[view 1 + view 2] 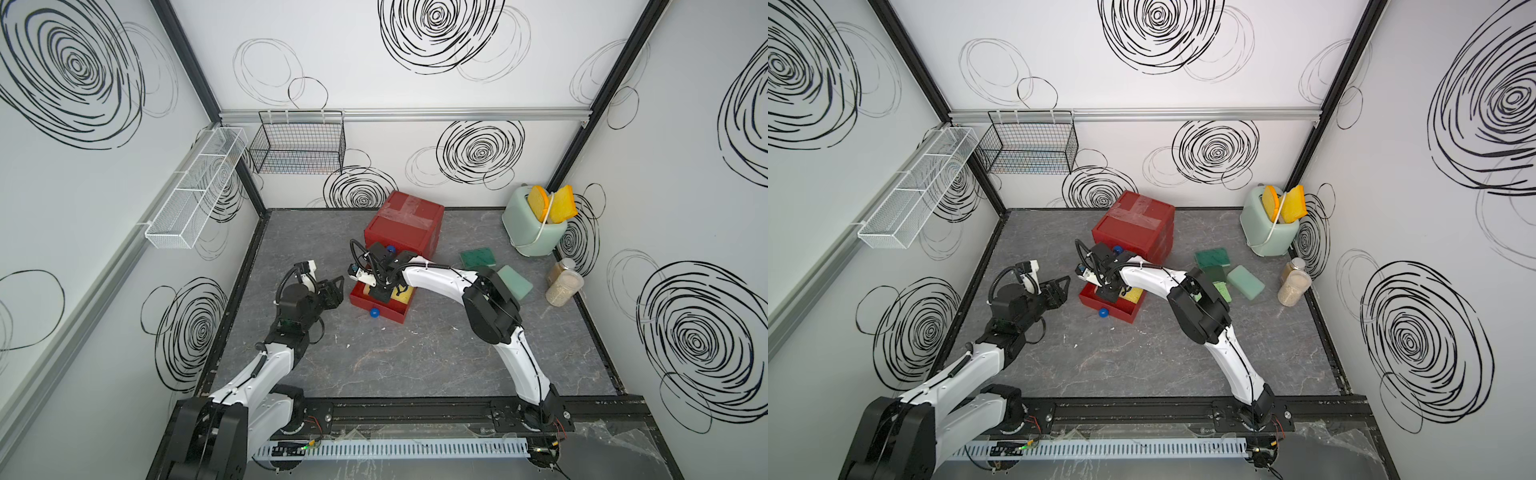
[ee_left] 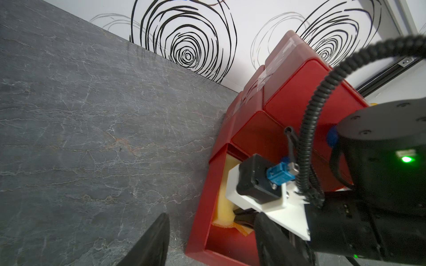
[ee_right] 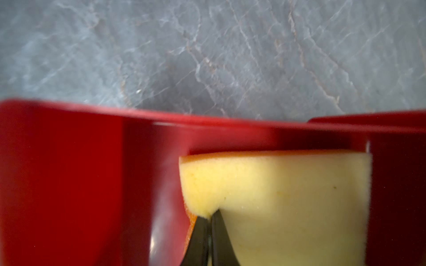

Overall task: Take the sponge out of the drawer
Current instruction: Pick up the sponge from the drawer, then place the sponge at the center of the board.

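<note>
**Right wrist view.** Your right gripper is clenched. Its two black fingertips are pressed together on a pinch of yellow foam, and the foam dimples where they bite. The sponge lies inside the red drawer, close against one wall, with an orange layer showing along its edges. Only this view shows you the pinch itself.

**Top views.** Both show the drawer pulled out of the red cabinet onto the grey table, with a blue knob on its front. The right gripper reaches down into the drawer. Its body hides the fingertips here, so you see only a patch of yellow beside it. The left gripper hangs just beside the drawer's side wall, apart from it.

Two green sponges lie on the table on the right arm's side, near the toaster. A third one shows beside the right arm's elbow in a top view.

**Left wrist view.** The left gripper's fingers are spread wide and hold nothing. From this side you see the sponge low in the drawer, under the right arm's wrist camera. The fingertips on the foam are mostly hidden.
</note>
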